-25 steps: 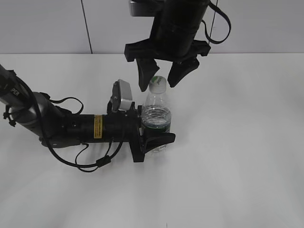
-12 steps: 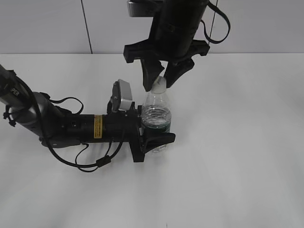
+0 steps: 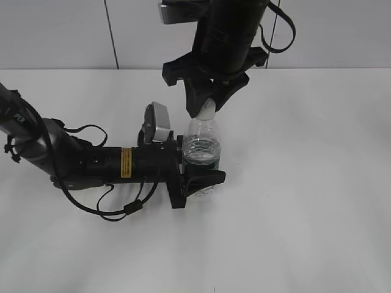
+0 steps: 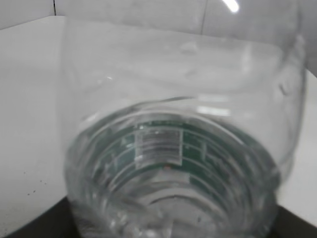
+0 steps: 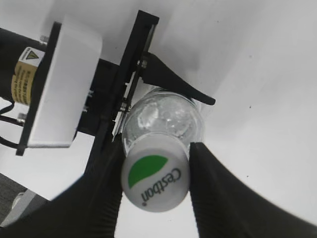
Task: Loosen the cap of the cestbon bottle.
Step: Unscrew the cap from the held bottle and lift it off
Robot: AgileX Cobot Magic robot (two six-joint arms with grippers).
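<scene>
The clear cestbon bottle (image 3: 201, 146) with its dark green label band stands upright on the white table. My left gripper (image 3: 197, 177) lies low along the table and is shut on the bottle's lower body; the bottle fills the left wrist view (image 4: 173, 148). My right gripper (image 3: 208, 105) hangs from above with its two black fingers shut on the cap (image 3: 206, 112). In the right wrist view the white cap (image 5: 154, 178) with a green leaf mark sits between the fingers (image 5: 154, 184), touching both.
The white table (image 3: 305, 183) spreads to all sides of the bottle. The left arm's black body and cables (image 3: 91, 165) lie across the table's left side. A pale wall with a dark seam (image 3: 110, 30) stands behind.
My right gripper's fingers were spread either side of the cap, then closed in on it. The bottle and left gripper have not moved.
</scene>
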